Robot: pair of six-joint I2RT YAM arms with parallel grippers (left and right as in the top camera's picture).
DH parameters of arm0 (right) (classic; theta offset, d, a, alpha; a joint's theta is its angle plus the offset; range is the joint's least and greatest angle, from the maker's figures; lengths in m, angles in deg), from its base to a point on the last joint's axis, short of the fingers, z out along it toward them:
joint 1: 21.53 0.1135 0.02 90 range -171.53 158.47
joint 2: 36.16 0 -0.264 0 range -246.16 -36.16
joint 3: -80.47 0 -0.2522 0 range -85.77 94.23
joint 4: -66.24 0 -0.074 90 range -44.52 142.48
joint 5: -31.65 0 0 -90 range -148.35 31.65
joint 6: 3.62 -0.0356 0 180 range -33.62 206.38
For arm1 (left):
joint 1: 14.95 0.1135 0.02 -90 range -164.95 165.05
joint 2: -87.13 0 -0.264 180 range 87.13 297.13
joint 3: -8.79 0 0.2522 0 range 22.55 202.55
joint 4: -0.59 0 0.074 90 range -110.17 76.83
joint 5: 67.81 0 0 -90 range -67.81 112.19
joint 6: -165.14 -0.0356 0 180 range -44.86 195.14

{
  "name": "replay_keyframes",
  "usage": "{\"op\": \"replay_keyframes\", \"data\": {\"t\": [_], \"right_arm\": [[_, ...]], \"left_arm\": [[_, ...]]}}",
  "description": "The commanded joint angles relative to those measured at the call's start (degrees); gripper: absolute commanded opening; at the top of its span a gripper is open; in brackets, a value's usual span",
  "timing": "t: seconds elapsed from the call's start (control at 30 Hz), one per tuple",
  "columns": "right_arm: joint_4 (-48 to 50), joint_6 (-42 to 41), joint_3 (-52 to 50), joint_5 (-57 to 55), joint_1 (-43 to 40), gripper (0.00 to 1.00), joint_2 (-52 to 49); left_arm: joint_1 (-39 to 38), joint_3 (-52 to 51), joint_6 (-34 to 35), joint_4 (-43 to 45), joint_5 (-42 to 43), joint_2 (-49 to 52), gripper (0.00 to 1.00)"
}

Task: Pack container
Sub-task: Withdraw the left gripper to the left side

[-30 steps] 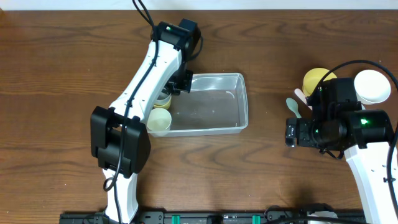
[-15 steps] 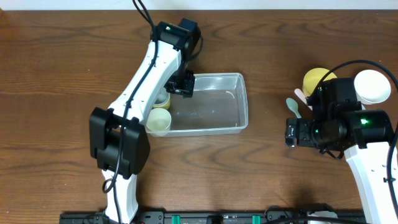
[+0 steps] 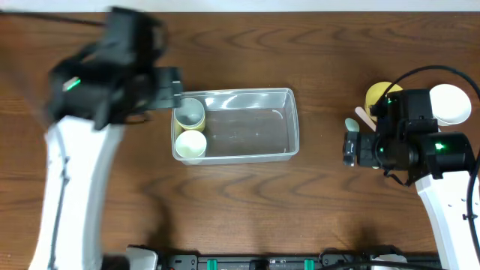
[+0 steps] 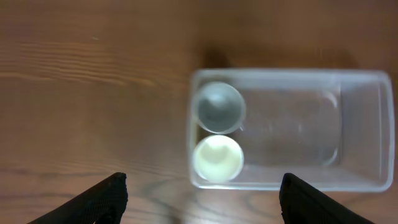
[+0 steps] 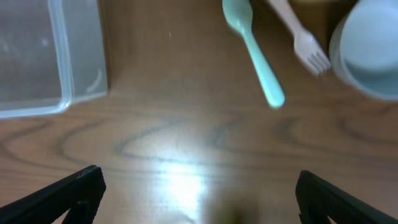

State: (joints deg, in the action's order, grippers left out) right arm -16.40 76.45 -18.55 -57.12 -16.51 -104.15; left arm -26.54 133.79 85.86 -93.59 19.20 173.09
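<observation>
The brown wooden tabletop [image 3: 300,195] carries everything. The white-and-black left arm [image 3: 71,165] shows blurred at the left of the overhead view. Its tool [image 4: 202,186] hangs above the left end of the container, fingers spread wide and holding nothing. The right arm [image 3: 450,202] reaches in from the lower right. Its tool [image 5: 198,180] is likewise spread and empty, over bare wood between the container and the tableware at the right.

The container [image 3: 247,131], a clear rectangular tub, lies flat near the middle of the tabletop with its long side running left to right. At the far right stand a white bowl [image 3: 450,103] and, just beside it, a yellow bowl [image 3: 379,94]. Inside the container's left end sit two cups side by side, a grey-green cup [image 4: 217,107] and a pale yellow cup [image 4: 217,157]. The rest of the tub holds nothing. A teal spoon [image 5: 255,50] and a pinkish fork [image 5: 305,40] lie on the wood near the bowls.
</observation>
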Motion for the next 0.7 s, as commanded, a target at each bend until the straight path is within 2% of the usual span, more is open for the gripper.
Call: {"op": "replay_keyframes", "data": {"t": [0.0, 0.17, 0.4, 0.67], "right_arm": [[2.40, 3.41, 4.79, -1.07, -0.24, 0.99, 0.07], [2.47, 5.68, 15.13, -1.22, -2.86, 0.99, -4.09], [-4.04, 9.38, 32.46, -2.84, -9.90, 0.99, -20.09], [-3.89, 11.78, 34.93, -3.39, -13.99, 0.99, -36.20]], "left_arm": [[4.09, -3.15, 0.68, -0.07, 0.26, -5.20, 0.79], [8.11, -11.89, -0.61, 1.60, 3.15, -13.14, 0.79], [8.81, -30.77, -0.63, 10.51, 6.56, -20.76, 0.84], [8.98, -46.23, -0.20, 19.34, 7.08, -19.10, 0.85]]}}
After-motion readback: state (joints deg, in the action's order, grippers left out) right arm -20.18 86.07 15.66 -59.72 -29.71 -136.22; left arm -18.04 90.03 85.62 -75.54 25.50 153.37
